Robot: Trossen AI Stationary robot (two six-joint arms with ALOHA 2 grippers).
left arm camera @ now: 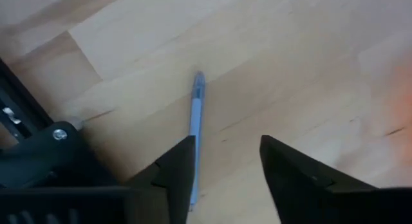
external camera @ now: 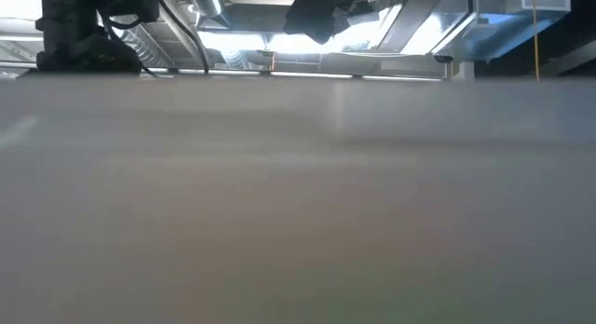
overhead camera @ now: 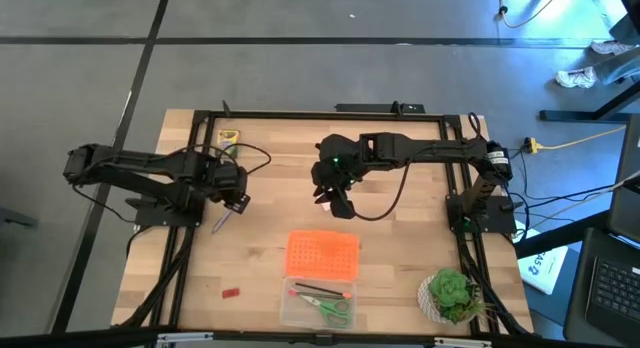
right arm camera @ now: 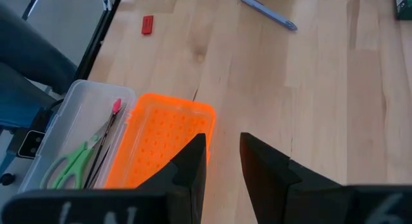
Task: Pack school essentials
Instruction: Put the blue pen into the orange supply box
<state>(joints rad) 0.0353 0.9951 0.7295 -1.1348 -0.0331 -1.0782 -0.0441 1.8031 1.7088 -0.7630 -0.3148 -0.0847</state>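
Note:
A thin purple pen (overhead camera: 222, 221) lies flat on the wooden table; the left wrist view shows this pen (left arm camera: 195, 114) pointing away between my fingers. My left gripper (overhead camera: 236, 200) (left arm camera: 225, 166) hovers open just over its near end. My right gripper (overhead camera: 336, 196) (right arm camera: 223, 156) is open with a narrow gap and holds nothing, above the table's middle. The green-handled scissors (right arm camera: 67, 166) and a thin dark pencil with a red tip (right arm camera: 106, 143) lie in the clear box (overhead camera: 320, 303). The tiny red block (overhead camera: 231, 291) rests on the table, and the crayon box (overhead camera: 228, 138) lies near the far edge. A pink pad shows partly under my right gripper.
The orange perforated lid (overhead camera: 322, 255) (right arm camera: 161, 143) lies beside the clear box, on its far side. A potted plant (overhead camera: 450, 296) stands at the near right corner. Black frame rails (overhead camera: 180, 248) run along both sides. The low view is almost wholly blocked by a blurred grey surface.

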